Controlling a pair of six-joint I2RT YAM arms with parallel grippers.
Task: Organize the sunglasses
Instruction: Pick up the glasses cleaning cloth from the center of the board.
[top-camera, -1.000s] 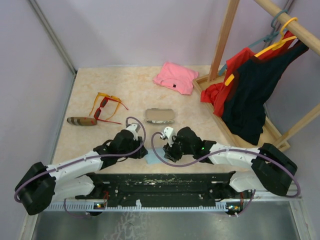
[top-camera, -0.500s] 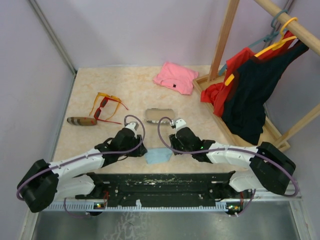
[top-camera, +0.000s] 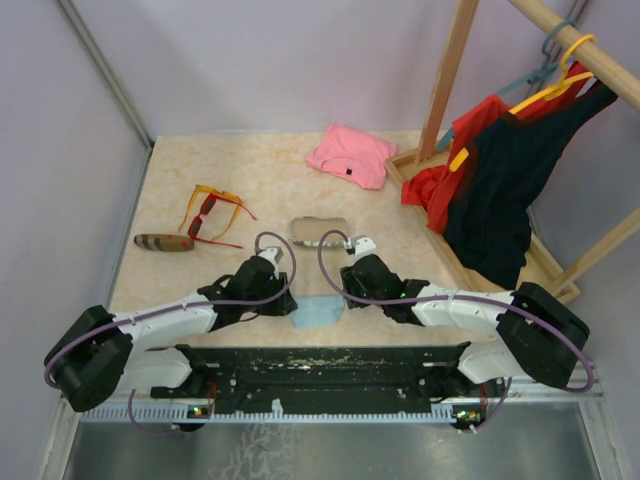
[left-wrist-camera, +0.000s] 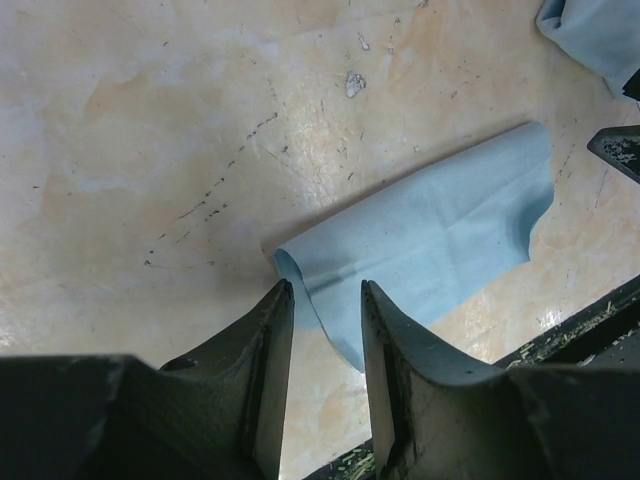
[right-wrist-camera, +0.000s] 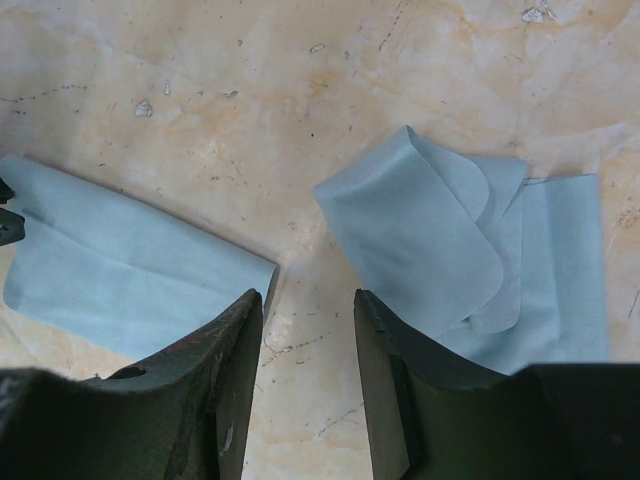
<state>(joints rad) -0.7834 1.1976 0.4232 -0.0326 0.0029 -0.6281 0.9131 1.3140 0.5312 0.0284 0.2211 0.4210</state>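
Note:
The sunglasses lie at the far left of the table. The orange-framed pair (top-camera: 217, 196) and the red pair with dark lenses (top-camera: 204, 219) overlap, well away from both arms. My left gripper (top-camera: 284, 299) (left-wrist-camera: 325, 290) hovers open over the near corner of a folded light blue cloth (left-wrist-camera: 430, 235), with nothing between its fingers. My right gripper (top-camera: 342, 288) (right-wrist-camera: 308, 295) is open over bare table, between two blue cloths. One cloth (right-wrist-camera: 120, 275) lies to its left and a crumpled one (right-wrist-camera: 470, 250) to its right.
A brown case (top-camera: 163, 242) lies beside the sunglasses, and a grey patterned case (top-camera: 320, 232) sits just beyond my grippers. A blue cloth (top-camera: 318, 311) shows at the near edge. A pink shirt (top-camera: 350, 154) and a wooden rack (top-camera: 450, 75) with hung clothes stand at the back right.
My right gripper has drawn back from over the blue cloth toward the grey case, leaving the cloth uncovered. My left arm has shifted slightly, staying at the cloth's left edge.

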